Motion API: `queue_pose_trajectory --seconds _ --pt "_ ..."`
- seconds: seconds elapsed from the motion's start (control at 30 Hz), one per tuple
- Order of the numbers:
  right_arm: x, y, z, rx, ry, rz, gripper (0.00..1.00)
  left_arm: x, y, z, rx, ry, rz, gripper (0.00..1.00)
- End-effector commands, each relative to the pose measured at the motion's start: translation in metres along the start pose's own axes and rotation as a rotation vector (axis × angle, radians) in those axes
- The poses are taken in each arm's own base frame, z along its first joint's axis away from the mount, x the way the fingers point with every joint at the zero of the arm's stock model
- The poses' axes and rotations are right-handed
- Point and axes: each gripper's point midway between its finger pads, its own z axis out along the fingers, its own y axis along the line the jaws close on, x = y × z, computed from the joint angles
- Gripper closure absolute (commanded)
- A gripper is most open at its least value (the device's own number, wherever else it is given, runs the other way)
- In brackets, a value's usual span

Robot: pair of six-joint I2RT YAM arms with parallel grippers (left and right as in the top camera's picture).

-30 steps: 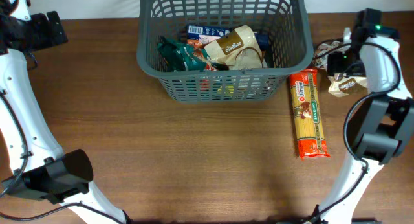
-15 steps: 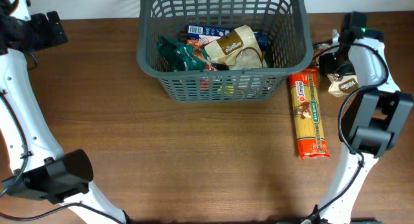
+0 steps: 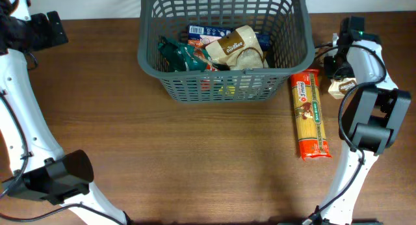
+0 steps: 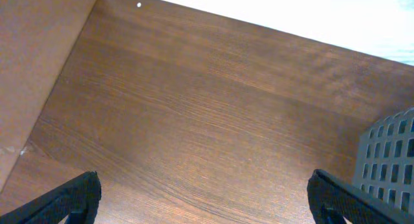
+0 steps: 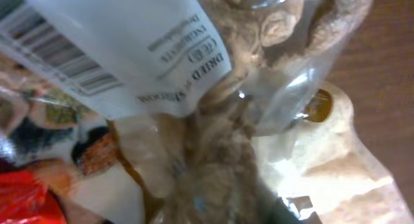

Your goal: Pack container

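Jaws on my left gripper (image 4: pixel 207 199) stand wide apart over bare wood near the far left corner. On my right gripper (image 3: pixel 333 64), close over a clear bag (image 5: pixel 213 120) by the far right edge, I cannot tell. Basket (image 3: pixel 221 90) sits mid far edge holding packets (image 3: pixel 227 49), pasta (image 3: pixel 311 114) just beside its right wall.

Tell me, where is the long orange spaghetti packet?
In the overhead view the spaghetti packet lies flat on the table, just beside the right near corner of the grey basket, with a small beige packet to its right.
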Motion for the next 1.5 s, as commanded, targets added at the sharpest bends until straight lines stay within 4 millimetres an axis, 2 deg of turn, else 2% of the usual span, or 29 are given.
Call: queue_pose_trajectory --seconds 0.0,0.07,0.2,0.3,0.43,0.63,0.73,0.8,0.97,1.03,1.1,1.27,1.47 --pt "0.012 0.015 0.020 -0.067 0.054 0.077 0.70 0.002 0.003 0.002 -0.004 0.007 -0.016 0.01" --pt "0.008 0.023 0.015 -0.126 0.044 0.080 0.78 0.002 0.003 0.002 -0.005 0.007 -0.016 0.01" --pt "-0.004 0.027 -0.002 -0.182 0.020 0.165 0.78 0.002 0.003 0.002 -0.004 0.007 -0.016 0.01" --pt "-0.019 0.030 -0.025 -0.266 -0.023 0.185 0.79 0.002 0.003 0.002 -0.004 0.007 -0.016 0.01" --pt "-0.039 0.012 -0.062 -0.307 -0.089 0.263 0.80 0.002 0.003 0.002 -0.005 0.007 -0.016 0.01" --pt "-0.061 -0.014 -0.130 -0.304 -0.211 0.284 0.79 0.002 0.003 0.002 -0.004 0.007 -0.016 0.01" --pt "-0.073 -0.016 -0.168 -0.338 -0.292 0.276 0.80 0.002 0.003 0.002 -0.004 0.007 -0.016 0.01" --pt "-0.082 -0.011 -0.200 -0.398 -0.366 0.271 0.81 0.002 0.003 0.002 -0.004 0.007 -0.016 0.01" --pt "-0.097 0.014 -0.292 -0.620 -0.553 0.271 0.83 0.002 0.003 0.002 -0.004 0.007 -0.016 0.01" --pt "-0.095 0.028 -0.333 -0.695 -0.629 0.240 0.84 0.002 0.003 0.002 -0.004 0.007 -0.016 0.01" --pt "-0.089 0.040 -0.361 -0.733 -0.676 0.206 0.84 0.002 0.003 0.002 -0.005 0.007 -0.016 0.01" --pt "-0.067 0.088 -0.405 -0.805 -0.686 0.104 0.85 0.002 0.003 0.002 -0.004 0.007 -0.016 0.01" --pt "-0.043 0.163 -0.435 -0.856 -0.698 -0.122 0.85 0.002 0.003 0.002 -0.004 0.007 -0.016 0.01"
